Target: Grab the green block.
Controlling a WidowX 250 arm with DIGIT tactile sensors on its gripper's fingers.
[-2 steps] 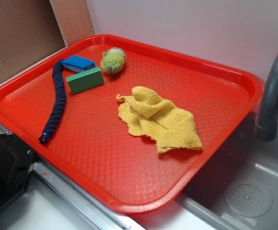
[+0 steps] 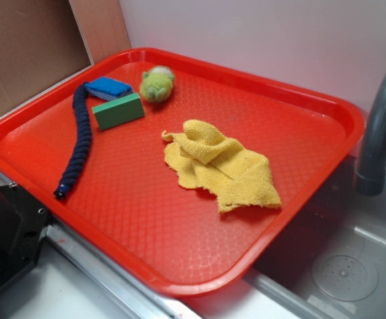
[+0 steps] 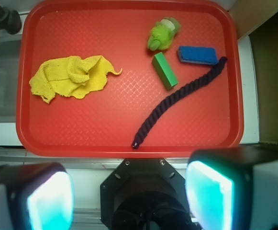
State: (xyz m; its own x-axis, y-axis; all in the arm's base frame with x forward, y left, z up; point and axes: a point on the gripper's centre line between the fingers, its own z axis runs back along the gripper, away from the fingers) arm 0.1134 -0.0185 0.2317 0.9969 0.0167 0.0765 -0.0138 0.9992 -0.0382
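nothing has moved since a moment ago: gripper (image 3: 129, 201) hangs high above the tray's (image 3: 129, 143) near edge, fingers spread wide, green block (image 3: 164, 71) untouched between plush toy (image 3: 163, 34) and rope (image 3: 177, 98); descent not begun

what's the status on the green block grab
Gripper open, high above tray, empty. Green block untouched, between plush, blue block, rope. Nothing on top.
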